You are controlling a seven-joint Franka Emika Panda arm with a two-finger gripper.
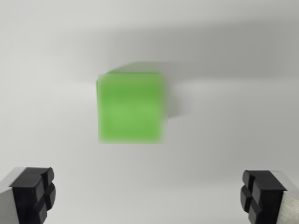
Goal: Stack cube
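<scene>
surface (56, 56): plain pale grey-white, matte, fills the whole wrist view. soft grey shadow band runs across the upper part, darker toward the view's right.

cube (132, 108): green, one only, sits on the surface approx. centre of frame, a bit toward the view's left. blurred – edges smeared, no texture or marking readable. top face visible as a brighter green square; a thin sliver of a darker side shows along its upper edge. short shadow falls off its right side onto the surface.

gripper (149, 196): both fingers in frame at the bottom corners, wide apart – open, nothing between them. left-side pad (33, 192) black, w/ cross-shaped grooves, mounted on a grey metal finger. right-side pad (260, 193) same black grooved type, brushed metal behind it at the frame edge.

cube vs. gripper: cube lies above the finger line in the picture, well clear of both pads, no contact. horizontally it falls between the two fingers, nearer the left one. whether the gripper is at cube height or over it – can't tell from this view.
</scene>
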